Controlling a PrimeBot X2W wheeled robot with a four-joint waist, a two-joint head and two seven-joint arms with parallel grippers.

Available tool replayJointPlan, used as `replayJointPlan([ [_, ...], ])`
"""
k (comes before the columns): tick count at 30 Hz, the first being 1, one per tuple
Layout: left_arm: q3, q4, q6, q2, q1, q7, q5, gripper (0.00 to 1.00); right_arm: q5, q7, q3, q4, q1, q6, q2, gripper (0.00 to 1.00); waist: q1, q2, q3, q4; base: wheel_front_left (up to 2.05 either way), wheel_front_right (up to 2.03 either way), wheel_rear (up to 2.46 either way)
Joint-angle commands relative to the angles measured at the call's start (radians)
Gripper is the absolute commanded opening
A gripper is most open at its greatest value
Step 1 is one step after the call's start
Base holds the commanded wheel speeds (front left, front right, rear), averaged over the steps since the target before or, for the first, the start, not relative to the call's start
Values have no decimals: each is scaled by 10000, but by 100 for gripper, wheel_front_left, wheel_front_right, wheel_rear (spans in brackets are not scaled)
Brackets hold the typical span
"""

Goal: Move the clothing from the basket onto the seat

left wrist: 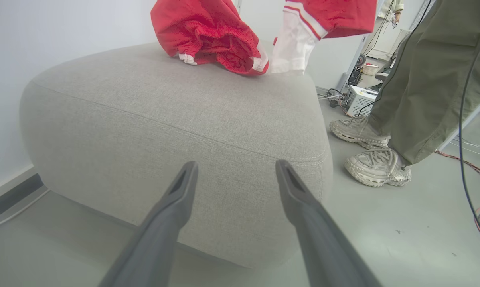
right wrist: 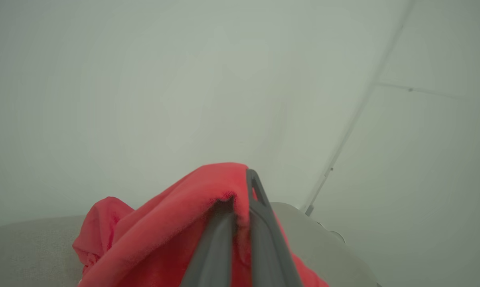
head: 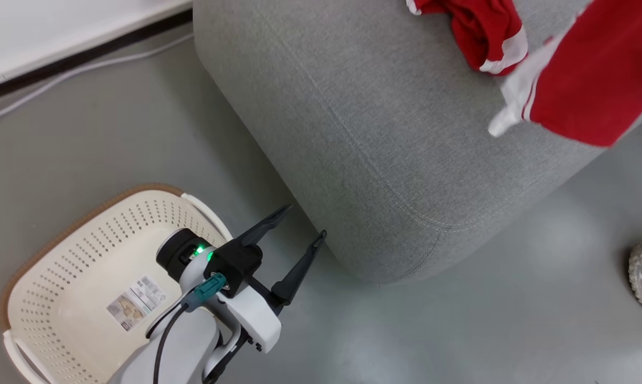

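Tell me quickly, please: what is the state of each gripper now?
Left gripper: open, holding nothing.
Right gripper: shut on a red garment, held over the seat.

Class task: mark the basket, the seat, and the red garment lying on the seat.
basket (head: 102,240): head view, on its perforated cream inner wall.
seat (head: 353,117): head view, on the bare grey top.
red garment (left wrist: 208,32): left wrist view, on its crumpled red middle.
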Motion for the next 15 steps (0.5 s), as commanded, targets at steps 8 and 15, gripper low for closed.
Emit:
replayJointPlan([
  [8, 144, -708, -68, 509, -316, 198, 148, 100, -1039, 135, -859, 1147, -2428, 12, -592, 0, 0, -1, 1486, 580, 0, 0, 0],
  [15, -163, -726, -69, 670, -295, 301, 123, 100, -2778, 542, -3128, 1472, -4097, 12, -965, 0, 0, -1, 2420, 1406, 0, 0, 0],
])
